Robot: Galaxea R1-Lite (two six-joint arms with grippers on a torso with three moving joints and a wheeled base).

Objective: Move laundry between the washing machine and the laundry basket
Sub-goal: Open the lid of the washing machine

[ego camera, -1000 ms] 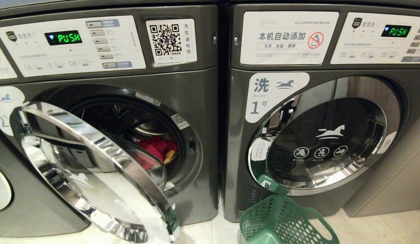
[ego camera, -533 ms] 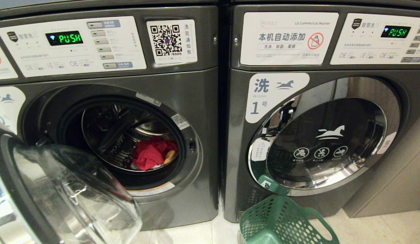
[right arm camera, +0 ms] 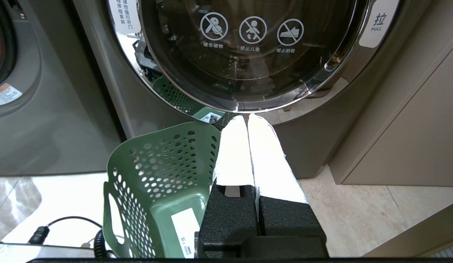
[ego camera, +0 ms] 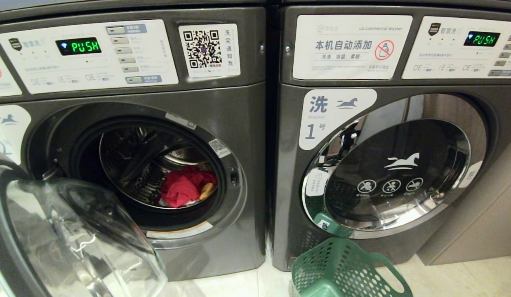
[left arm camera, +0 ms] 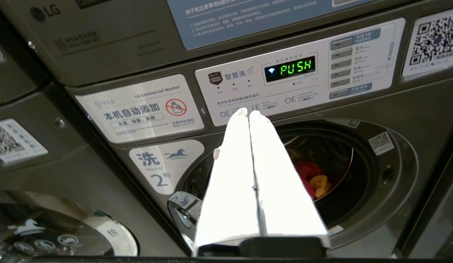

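Note:
The left washing machine (ego camera: pixel 239 123) stands with its round glass door (ego camera: pixel 69 243) swung wide open toward the lower left. Inside the drum lies red laundry (ego camera: pixel 183 187) (left arm camera: pixel 306 171) with a yellow piece (ego camera: pixel 206 190) (left arm camera: pixel 319 182) beside it. A green perforated laundry basket (ego camera: pixel 346 270) (right arm camera: pixel 157 175) sits empty on the floor before the right machine. My left gripper (left arm camera: pixel 248 111) is shut with nothing in it, in front of the open drum, pointing up at the control panel. My right gripper (right arm camera: pixel 247 117) is shut and empty, parked just right of the basket.
The right washer (ego camera: pixel 403 103) has its door (ego camera: pixel 395 173) closed. Both displays (ego camera: pixel 78 45) read PUSH. A beige cabinet (right arm camera: pixel 412 128) stands at the far right. A black cable (right arm camera: pixel 65 226) lies on the pale tiled floor (right arm camera: pixel 358 215) near the basket.
The left washer's door has swung from half open to fully open, uncovering the drum and the laundry. The camera has barely shifted.

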